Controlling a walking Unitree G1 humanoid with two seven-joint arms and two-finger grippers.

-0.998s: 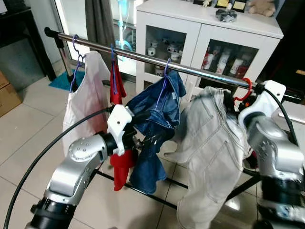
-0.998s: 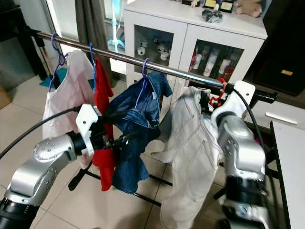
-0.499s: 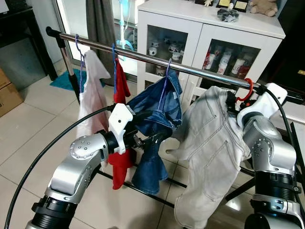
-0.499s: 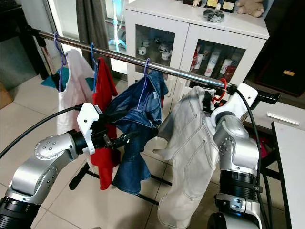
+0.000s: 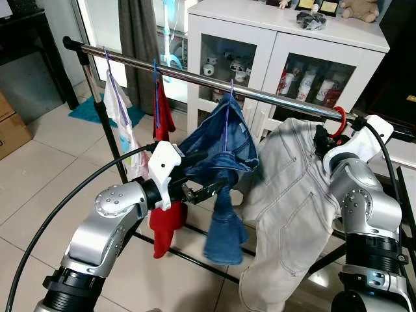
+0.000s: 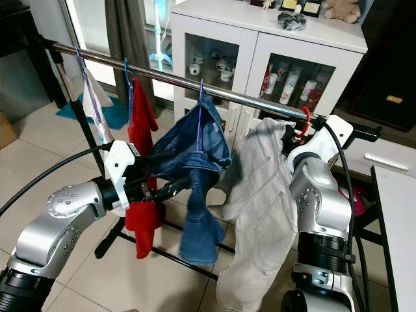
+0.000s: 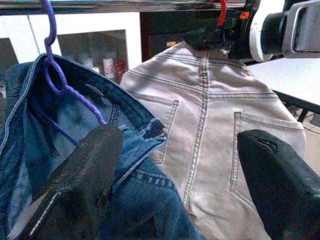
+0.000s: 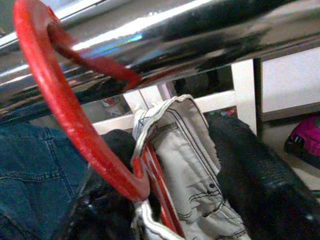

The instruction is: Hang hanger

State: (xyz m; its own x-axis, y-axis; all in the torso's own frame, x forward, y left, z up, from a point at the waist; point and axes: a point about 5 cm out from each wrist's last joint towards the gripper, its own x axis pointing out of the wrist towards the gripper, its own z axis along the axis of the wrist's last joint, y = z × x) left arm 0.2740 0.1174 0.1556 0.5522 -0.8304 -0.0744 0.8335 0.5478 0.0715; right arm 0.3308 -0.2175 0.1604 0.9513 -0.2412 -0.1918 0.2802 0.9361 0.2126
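A red hanger [image 5: 338, 120] carries pale grey jeans [image 5: 292, 195]. Its hook [image 8: 65, 115] curls over the steel rail [image 5: 195, 77] near the rail's right end. My right gripper [image 5: 323, 140] sits just under the rail, open around the hanger's neck and the jeans' waistband [image 8: 175, 165]. My left gripper [image 5: 211, 188] is open, with one finger [image 7: 85, 175] against blue jeans [image 5: 224, 149] that hang from a purple hanger [image 7: 52, 75] at mid rail. The pale jeans hang beyond the open fingers.
A red garment [image 5: 162, 117] and a white one [image 5: 120, 110] hang further left on the rail. A white glass-door cabinet [image 5: 286, 45] stands close behind the rack. The rack's black base bar [image 5: 195, 263] crosses the tiled floor. A cardboard box [image 5: 10, 130] sits far left.
The blue jeans have swung right and spread out on their hanger, and the white garment has turned edge-on. The pale jeans hang straighter. The red hook stays at the rail.
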